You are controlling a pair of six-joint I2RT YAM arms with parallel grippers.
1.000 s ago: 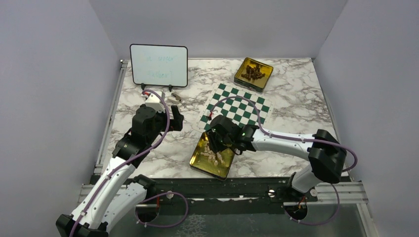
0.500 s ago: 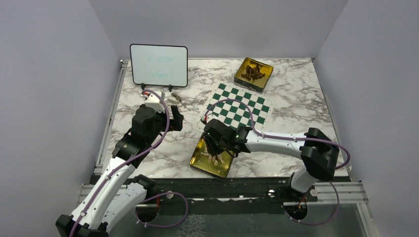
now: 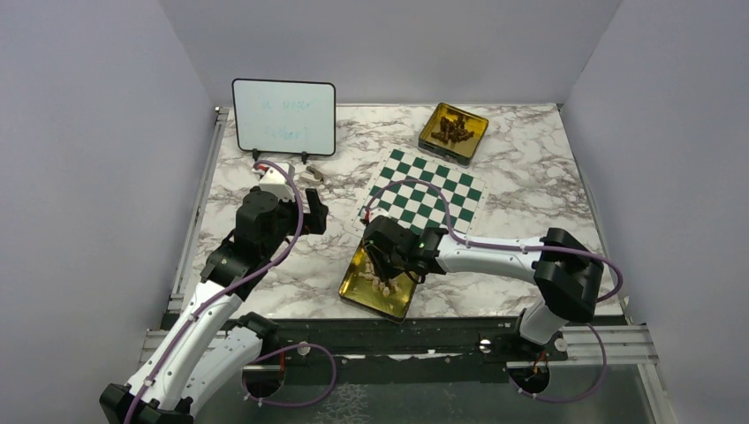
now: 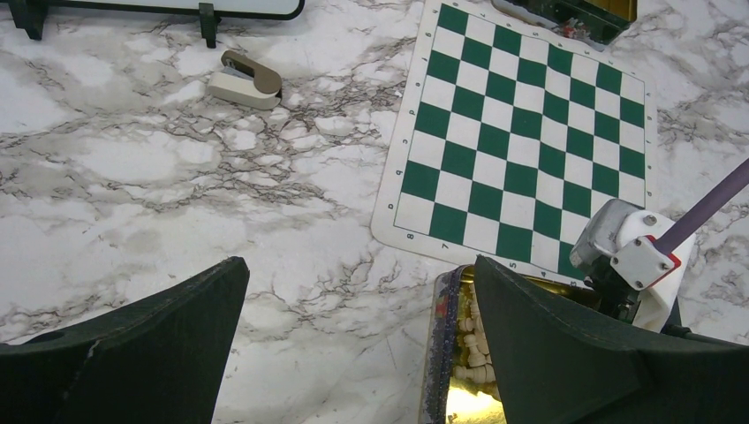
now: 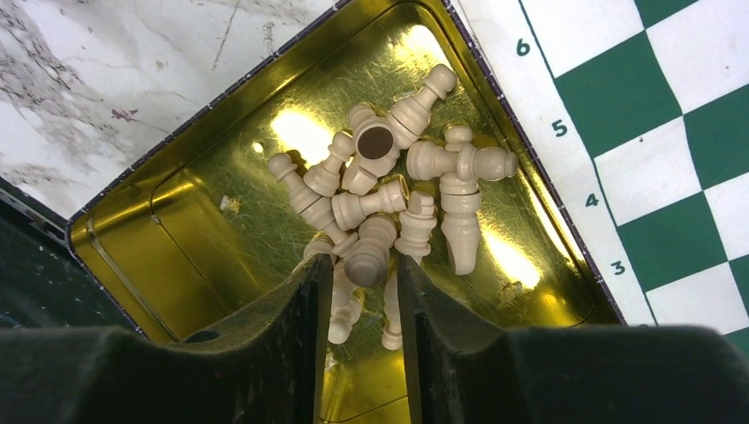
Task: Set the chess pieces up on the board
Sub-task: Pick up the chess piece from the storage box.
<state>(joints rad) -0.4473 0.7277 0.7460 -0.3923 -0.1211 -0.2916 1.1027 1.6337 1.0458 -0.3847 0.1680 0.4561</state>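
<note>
As they lie heaped, the chess pieces (image 5: pixel 389 203) look pale cream.

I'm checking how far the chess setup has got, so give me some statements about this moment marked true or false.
1. The board holds no pieces. True.
2. The cream chess pieces lie heaped in the near gold tin. True.
3. The left tool grips a piece. False: it is open and empty, above the marble table.
4. The right tool hovers over the board. False: it is down in the near gold tin, jaws flanking a cream piece.
5. The far gold tin holds dark pieces. True.
</note>
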